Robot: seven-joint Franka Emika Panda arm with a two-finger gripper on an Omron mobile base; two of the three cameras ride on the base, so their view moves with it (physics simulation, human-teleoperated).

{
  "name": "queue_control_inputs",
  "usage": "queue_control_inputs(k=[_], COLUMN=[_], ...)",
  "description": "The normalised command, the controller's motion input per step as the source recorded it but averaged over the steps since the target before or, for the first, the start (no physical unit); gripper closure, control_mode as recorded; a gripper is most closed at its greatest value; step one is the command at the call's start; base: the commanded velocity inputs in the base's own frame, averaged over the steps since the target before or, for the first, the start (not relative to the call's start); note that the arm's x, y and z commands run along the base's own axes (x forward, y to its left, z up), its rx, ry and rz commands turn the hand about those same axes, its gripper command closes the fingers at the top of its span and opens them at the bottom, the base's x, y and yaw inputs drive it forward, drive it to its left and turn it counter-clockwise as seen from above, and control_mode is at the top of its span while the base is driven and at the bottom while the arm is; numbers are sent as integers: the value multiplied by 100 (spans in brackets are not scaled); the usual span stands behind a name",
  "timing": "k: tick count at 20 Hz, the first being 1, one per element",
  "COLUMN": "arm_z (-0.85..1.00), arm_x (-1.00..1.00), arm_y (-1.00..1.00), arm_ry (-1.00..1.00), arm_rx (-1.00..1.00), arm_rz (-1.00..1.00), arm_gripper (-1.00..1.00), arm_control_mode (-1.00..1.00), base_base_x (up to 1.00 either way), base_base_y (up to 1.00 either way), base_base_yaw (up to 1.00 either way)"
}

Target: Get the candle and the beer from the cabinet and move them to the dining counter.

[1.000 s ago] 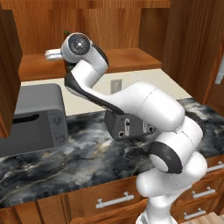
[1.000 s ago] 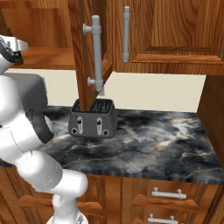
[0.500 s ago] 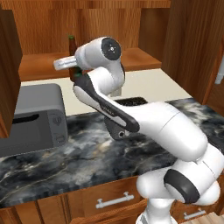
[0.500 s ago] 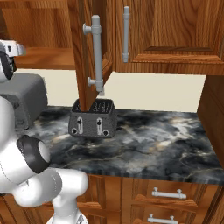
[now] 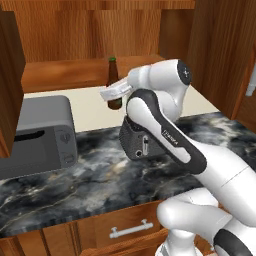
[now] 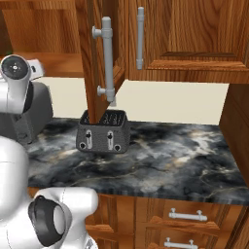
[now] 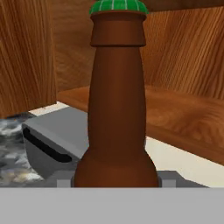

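no readable text or labels anywhere

1. The arm [image 5: 200,165] is built of glossy white, rounded shell segments, thick and tube-like.
2. Dark charcoal bands sit at the joints; one wide black sleeve wraps the forearm link and carries small white lettering, too small to read.
3. A round dark grey cap with a small white mark at its centre closes the end of the upper joint in the left base view.
4. In the right base view a black ring with a grey disc marks a joint on the lower body, and another dark ring with a pale hub sits near the upper left.
5. The wrist ends in a flat pale-grey flange.
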Motion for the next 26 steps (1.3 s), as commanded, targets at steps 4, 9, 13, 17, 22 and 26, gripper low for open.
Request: queue_control_inputs(k=[4,9,13,17,22,26], arm_z=[-29,-4,-6,-9,-10,-13], arm_x=[-61,-68,-90,-100,-94,-75], arm_y=[-2,-14,-14,-10,-47,-43], arm_ry=[0,0,0,0,-2,0], arm_rx=[-14,-10,-7,-1,0,0], arm_rz=[26,26,21,7,0,0], arm_gripper=[100,100,100,100,100,100], arm_control_mode=[-100,-100,-100,-100,-100,-100], base_base_x=[0,0,0,0,0,0], base_base_y=[0,0,0,0,0,0], base_base_yaw=[0,0,0,0,0,0])
